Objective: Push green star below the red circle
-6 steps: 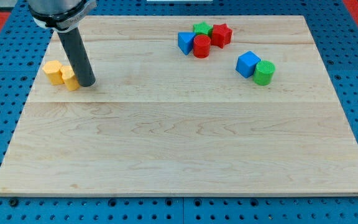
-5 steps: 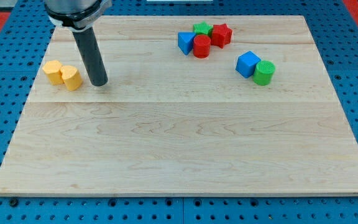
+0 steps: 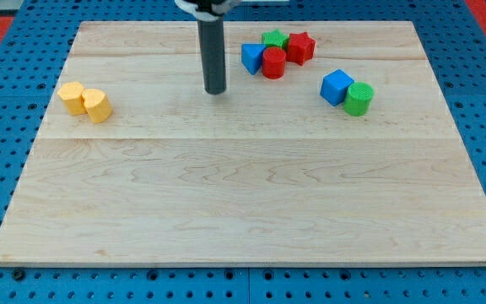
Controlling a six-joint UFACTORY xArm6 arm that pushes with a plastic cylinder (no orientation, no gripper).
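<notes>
The green star (image 3: 272, 39) sits near the view's top, just above the red circle (image 3: 273, 63) and touching it. A blue triangle-like block (image 3: 251, 57) is at the circle's left and a red star (image 3: 301, 47) at its upper right. My tip (image 3: 216, 89) is on the board to the left of this cluster, below and left of the blue block, apart from every block.
A blue cube (image 3: 337, 87) and a green cylinder (image 3: 359, 99) stand together to the right of the cluster. Two yellow blocks (image 3: 85, 101) sit at the view's left. The wooden board (image 3: 243, 186) lies on a blue pegboard.
My tip has moved from beside the yellow blocks to the right and slightly up, towards the cluster. No block has moved.
</notes>
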